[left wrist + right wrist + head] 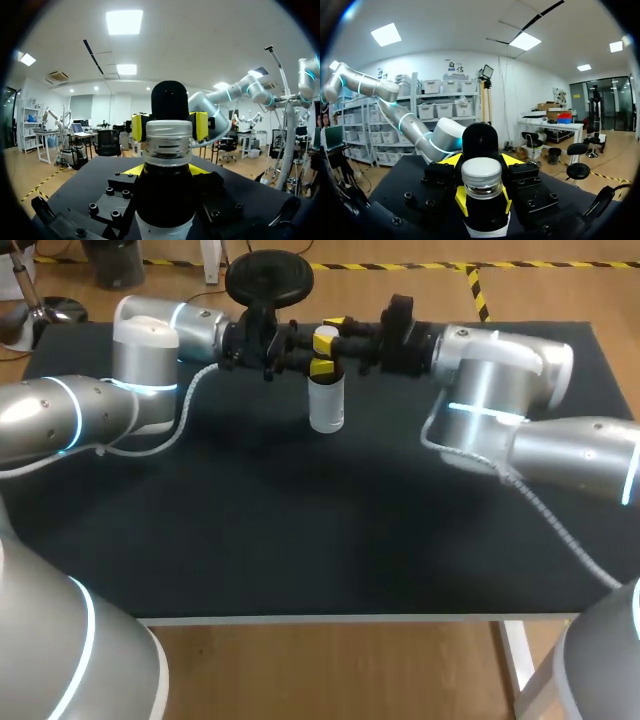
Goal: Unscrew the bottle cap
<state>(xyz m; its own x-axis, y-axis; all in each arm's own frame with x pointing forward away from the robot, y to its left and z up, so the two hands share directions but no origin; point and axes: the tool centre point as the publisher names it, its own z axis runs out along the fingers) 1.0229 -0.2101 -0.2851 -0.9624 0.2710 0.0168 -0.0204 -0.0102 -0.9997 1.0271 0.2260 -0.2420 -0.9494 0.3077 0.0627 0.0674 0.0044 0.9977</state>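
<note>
Black matting covers the table [300, 540], and the bottle [326, 405] stands upright toward its far side, caught between both arms. Left gripper [165, 170] is clamped on the dark band just under the cap [167, 137]. Right gripper [483, 200] comes in from the opposite side, its yellow tips [138, 127] pressed to the cap's two sides.

The risk, as I judge it, is that the two grips sit very close together, so turning the cap may knock tip against tip — or the bottle may spin in the lower grip and nothing loosens. Squeezing harder could dent thin plastic.

The cap is a short, white, glossy cylinder with fine ribs and is likely slick to hold. The body below is pale, round and smooth.
</note>
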